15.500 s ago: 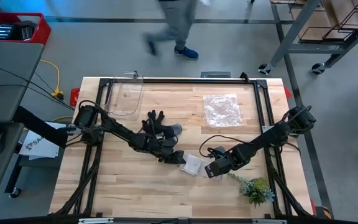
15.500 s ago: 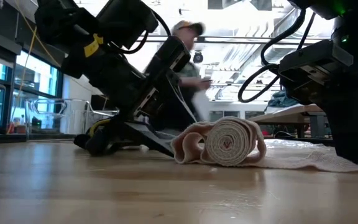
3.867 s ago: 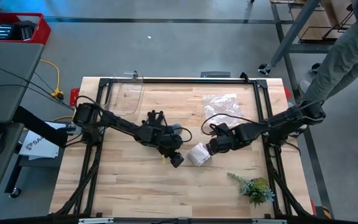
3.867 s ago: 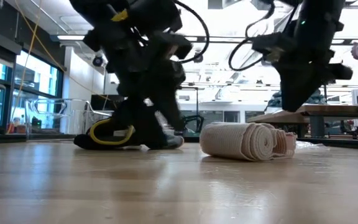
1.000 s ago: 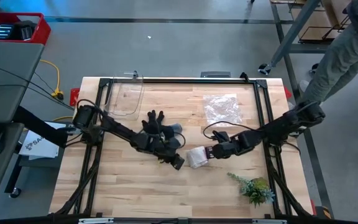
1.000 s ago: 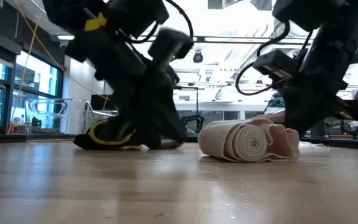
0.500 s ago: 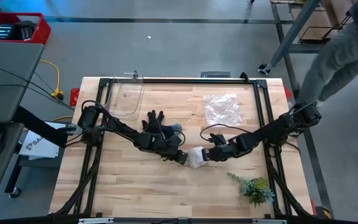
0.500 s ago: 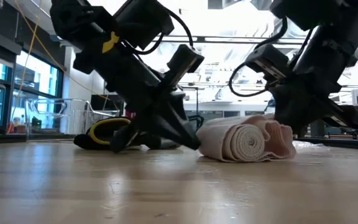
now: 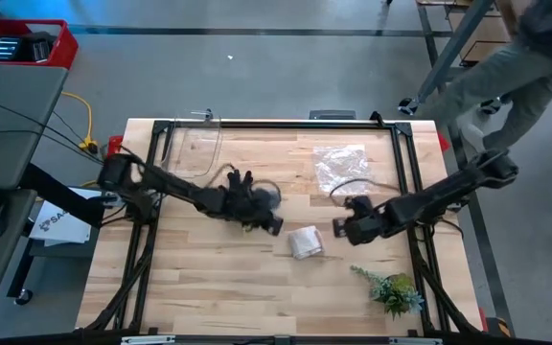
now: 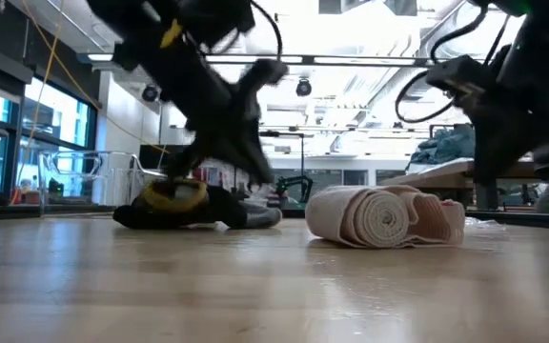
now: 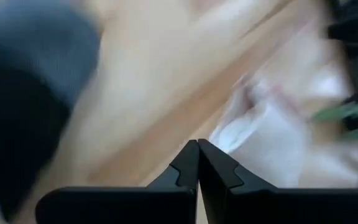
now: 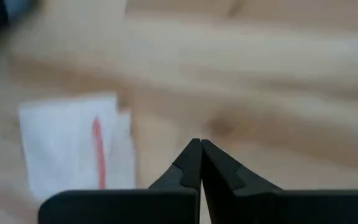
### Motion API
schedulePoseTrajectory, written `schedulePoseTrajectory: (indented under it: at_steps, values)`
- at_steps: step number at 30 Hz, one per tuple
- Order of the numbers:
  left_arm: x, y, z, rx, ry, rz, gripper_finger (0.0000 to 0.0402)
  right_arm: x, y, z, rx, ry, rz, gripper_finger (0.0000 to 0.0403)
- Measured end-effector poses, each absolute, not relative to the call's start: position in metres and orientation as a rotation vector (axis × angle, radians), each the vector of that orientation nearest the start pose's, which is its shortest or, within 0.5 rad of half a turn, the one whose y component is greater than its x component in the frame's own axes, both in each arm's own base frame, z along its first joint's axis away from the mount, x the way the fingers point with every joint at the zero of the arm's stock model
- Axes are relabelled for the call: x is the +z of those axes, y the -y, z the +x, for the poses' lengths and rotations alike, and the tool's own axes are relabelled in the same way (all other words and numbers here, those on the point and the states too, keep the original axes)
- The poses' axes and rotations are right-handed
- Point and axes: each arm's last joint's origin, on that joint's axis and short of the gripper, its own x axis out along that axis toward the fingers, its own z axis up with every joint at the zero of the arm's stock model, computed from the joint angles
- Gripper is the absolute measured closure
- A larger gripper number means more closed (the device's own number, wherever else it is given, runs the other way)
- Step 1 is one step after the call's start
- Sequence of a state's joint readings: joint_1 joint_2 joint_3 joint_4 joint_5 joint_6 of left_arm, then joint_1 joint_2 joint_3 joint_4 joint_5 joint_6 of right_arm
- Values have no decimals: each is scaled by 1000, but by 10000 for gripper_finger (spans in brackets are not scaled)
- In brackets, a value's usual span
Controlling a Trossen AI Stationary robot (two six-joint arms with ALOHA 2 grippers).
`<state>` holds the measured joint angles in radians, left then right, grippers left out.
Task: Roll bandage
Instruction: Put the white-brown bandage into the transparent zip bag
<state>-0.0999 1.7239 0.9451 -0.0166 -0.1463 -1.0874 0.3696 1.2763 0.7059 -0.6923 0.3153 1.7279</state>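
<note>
White gauze, the bandage (image 9: 304,242), is lying rolled up on the wooden table (image 9: 209,287), near its middle, with nothing touching it. The left gripper (image 9: 274,226) is hovering just beside the roll, next to a black-and-grey glove (image 9: 242,192), its fingers pressed together and empty. The right gripper (image 9: 339,227) is sitting on the roll's other side, jaws likewise closed on nothing.

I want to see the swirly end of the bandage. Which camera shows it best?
The low view: the bandage lies close, its spiral end facing the camera. The high view shows only a small white bundle, the left wrist view a pale blur, the right wrist view a white patch.
</note>
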Motion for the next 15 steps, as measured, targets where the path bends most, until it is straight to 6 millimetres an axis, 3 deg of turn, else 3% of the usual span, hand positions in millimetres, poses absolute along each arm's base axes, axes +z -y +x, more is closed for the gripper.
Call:
schedulePoseTrajectory:
  at_steps: [5,10,15]
  values:
    - [211,-1,335,420,-518,-869,401,207,-31,181,-1025,-737,1074,403]
    - [249,-22,319,349,-410,-857,401,213,9,180,-1092,-710,995,395]
    - [276,-28,304,233,-356,-843,401,210,48,182,-1188,-684,946,330]
